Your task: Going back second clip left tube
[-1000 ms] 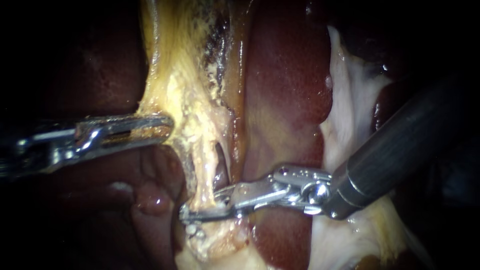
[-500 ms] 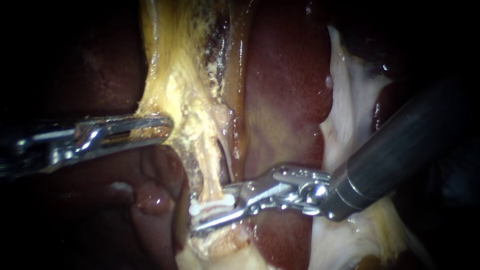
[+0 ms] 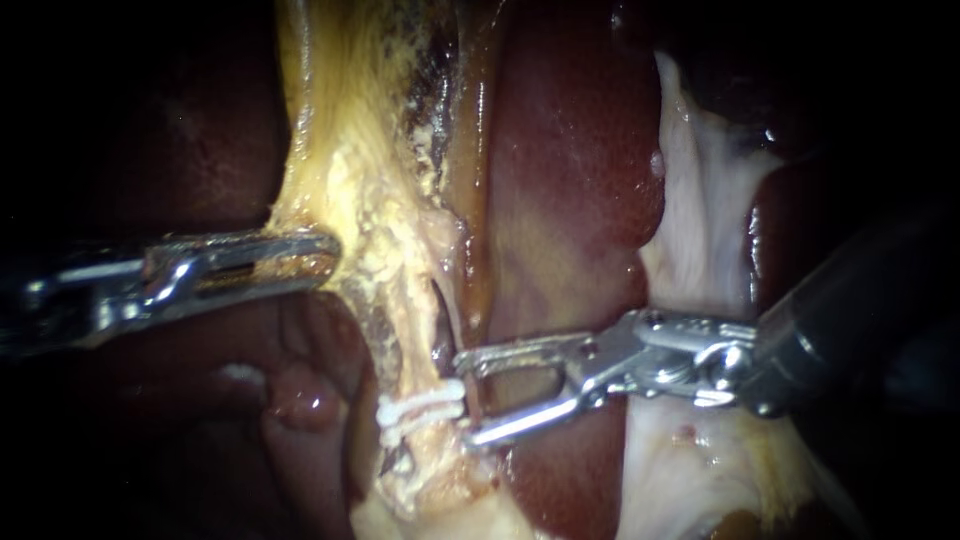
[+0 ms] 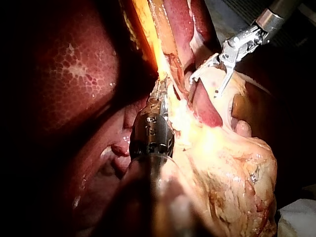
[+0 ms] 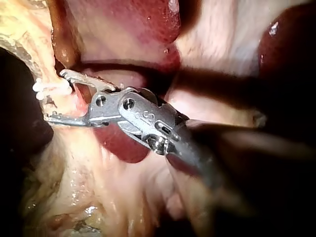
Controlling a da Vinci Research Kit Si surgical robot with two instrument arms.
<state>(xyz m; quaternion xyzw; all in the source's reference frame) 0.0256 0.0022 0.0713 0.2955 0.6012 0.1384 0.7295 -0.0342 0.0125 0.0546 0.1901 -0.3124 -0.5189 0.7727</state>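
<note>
White clips (image 3: 425,402), two, side by side across pale tube (image 3: 408,340), low in endoscope view, beside dark red liver (image 3: 570,150). Right tool (image 3: 466,400): jaws wide open, empty, tips just right of clips; touching tube or not, cannot tell. Left tool (image 3: 325,255): jaws closed on yellow tissue (image 3: 340,190) higher up same strand, gripping its left edge. Right wrist view: clips just ahead of open jaw tips, nothing between jaws.
</note>
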